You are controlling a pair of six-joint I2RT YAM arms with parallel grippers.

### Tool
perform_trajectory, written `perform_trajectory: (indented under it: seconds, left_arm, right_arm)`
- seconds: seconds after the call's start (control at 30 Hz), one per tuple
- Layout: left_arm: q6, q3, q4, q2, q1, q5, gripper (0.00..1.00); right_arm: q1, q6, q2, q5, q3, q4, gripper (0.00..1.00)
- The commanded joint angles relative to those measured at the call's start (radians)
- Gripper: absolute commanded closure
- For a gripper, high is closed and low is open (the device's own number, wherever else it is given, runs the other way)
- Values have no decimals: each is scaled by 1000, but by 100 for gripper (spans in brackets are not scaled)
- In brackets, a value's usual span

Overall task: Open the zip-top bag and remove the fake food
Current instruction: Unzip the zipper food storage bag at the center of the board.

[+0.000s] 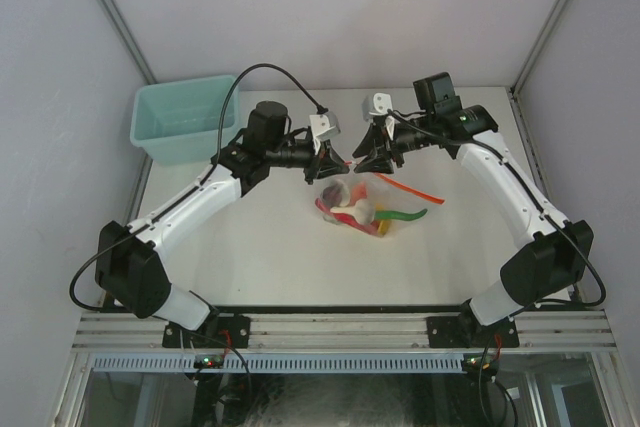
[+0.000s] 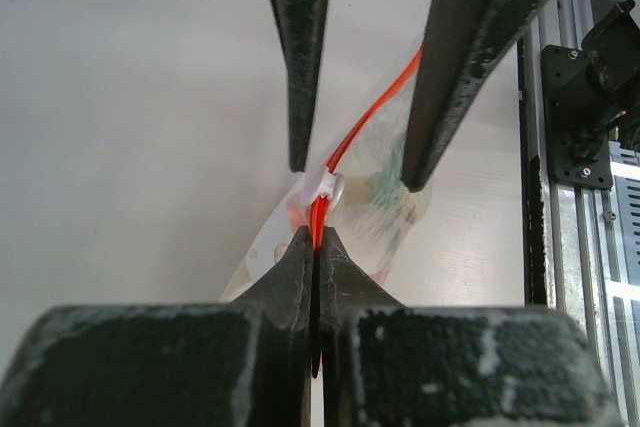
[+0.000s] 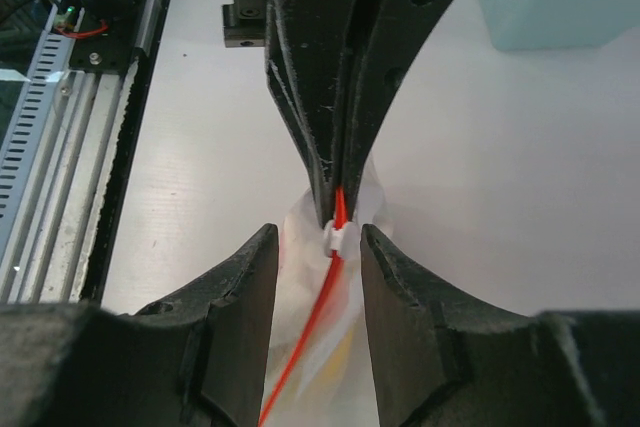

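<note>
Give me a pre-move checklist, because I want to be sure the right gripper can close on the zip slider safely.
1. Left gripper shut on the zip strip of the zip-top bag: ok.
2. Right gripper open, one finger on each side of the white slider: ok.
3. Slider gripped: not ok, gaps show on both sides.
4. Fake food inside the bag: ok.
5. Zip closed along its whole length: cannot tell.
6. Teal bin well away from the right arm: ok.
</note>
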Motion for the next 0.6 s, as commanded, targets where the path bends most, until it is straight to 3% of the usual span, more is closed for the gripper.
perform_trajectory:
  seconds: [0.0,0.57]
  left_arm:
    - [-21,75,20,-34,-7,46,100]
    - [-25,72,17,-35,-7,51,100]
  right_arm:
    - [4,17,-24,47,33,61,61]
    - [36,-17,-15,69,-7,54,66]
